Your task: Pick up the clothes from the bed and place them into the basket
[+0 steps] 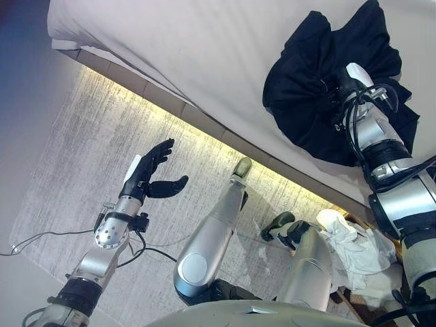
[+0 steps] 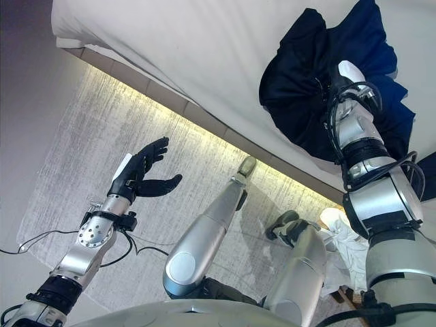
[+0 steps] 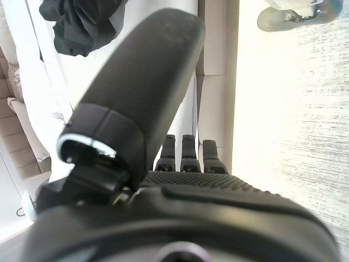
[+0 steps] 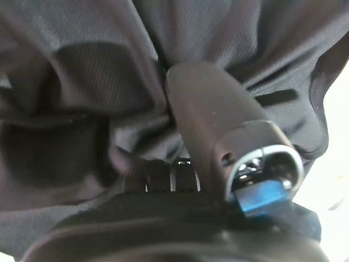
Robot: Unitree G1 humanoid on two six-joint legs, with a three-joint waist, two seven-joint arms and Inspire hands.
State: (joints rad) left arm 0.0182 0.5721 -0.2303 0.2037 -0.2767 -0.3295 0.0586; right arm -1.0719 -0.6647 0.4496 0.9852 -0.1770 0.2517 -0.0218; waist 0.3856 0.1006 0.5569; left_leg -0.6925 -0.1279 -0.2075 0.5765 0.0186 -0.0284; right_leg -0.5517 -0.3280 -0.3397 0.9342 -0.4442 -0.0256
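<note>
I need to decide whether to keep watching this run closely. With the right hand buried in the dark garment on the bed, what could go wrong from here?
1. The right hand is sunk in the bunched black garment; the right wrist view shows cloth gathered round the thumb, so the grip may catch only a fold and slip.
2. The garment lies bunched in a pile on the bed, so loose parts could drag or snag when lifted.
3. The left hand hangs open over the rug, too far to help.

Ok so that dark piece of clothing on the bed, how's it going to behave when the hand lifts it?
Probably floppy: the dark garment already bunches into folds around the right hand. It will likely drape and hang loose rather than hold shape. It looks thin, so probably light; loose edges could trail on the bed.
</note>
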